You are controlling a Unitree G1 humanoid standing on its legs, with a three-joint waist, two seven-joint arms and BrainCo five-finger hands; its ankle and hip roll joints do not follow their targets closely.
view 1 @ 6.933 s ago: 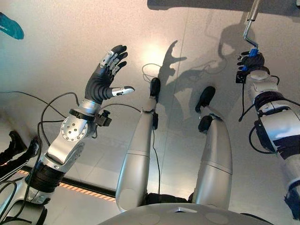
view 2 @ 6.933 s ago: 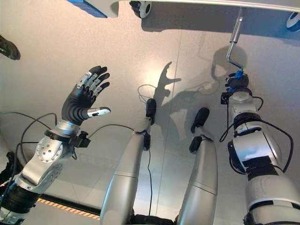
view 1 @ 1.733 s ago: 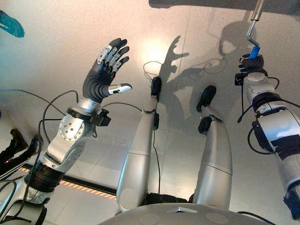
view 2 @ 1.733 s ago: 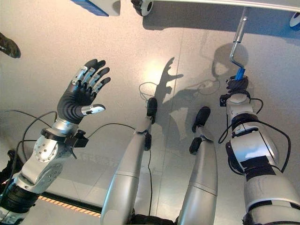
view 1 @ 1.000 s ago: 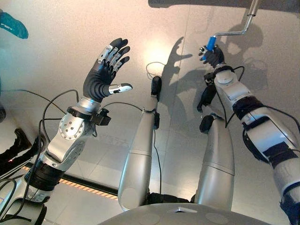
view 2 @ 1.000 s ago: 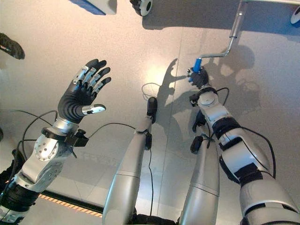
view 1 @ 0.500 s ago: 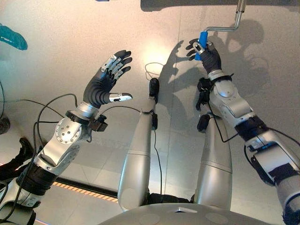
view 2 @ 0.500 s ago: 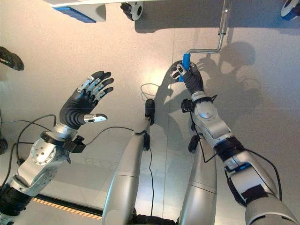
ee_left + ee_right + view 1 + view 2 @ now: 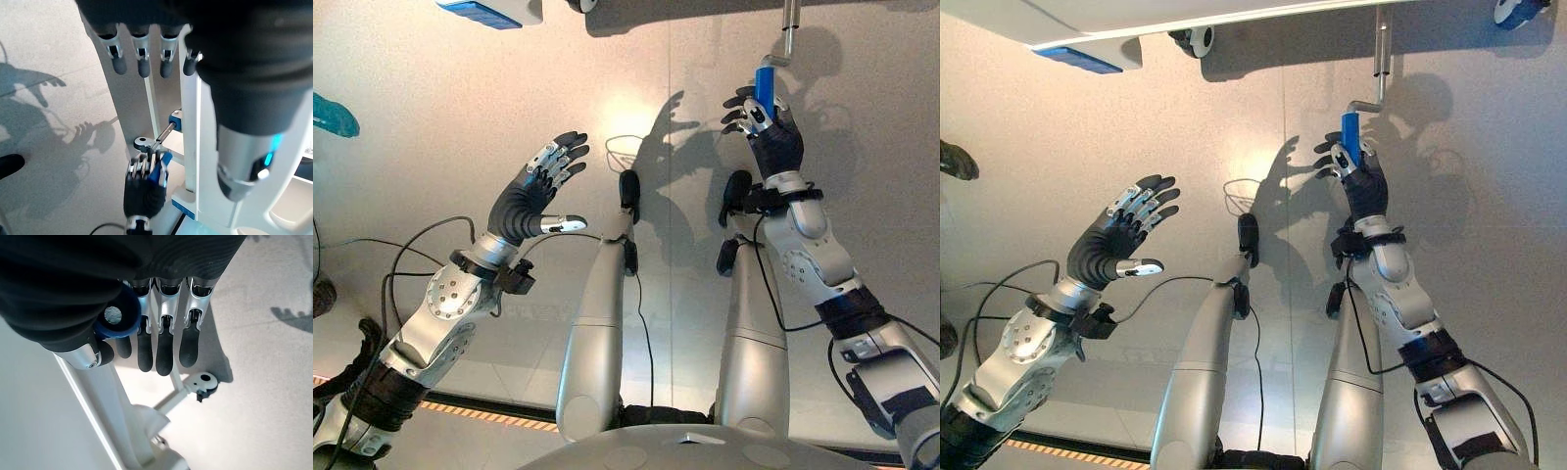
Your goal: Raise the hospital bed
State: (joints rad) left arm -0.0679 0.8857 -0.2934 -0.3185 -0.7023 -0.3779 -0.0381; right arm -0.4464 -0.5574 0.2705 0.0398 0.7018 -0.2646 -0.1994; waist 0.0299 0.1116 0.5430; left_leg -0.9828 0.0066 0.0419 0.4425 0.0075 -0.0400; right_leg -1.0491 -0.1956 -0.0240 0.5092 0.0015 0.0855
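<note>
A: What is seen around the crank?
B: A white bed frame (image 9: 1136,24) with a blue corner piece (image 9: 1087,56) and a caster (image 9: 1197,40) is seen at the far edge, above the grey floor (image 9: 1058,117). A metal crank rod (image 9: 1381,44) is seen reaching out from under it.

A: Where is the blue crank handle (image 9: 1350,139) held?
B: It is gripped by the right robot hand (image 9: 1363,176), fingers curled round it, near the bed frame.

A: And the left robot hand (image 9: 1118,237)?
B: It is held up with fingers spread, holding nothing, well apart from the crank.
</note>
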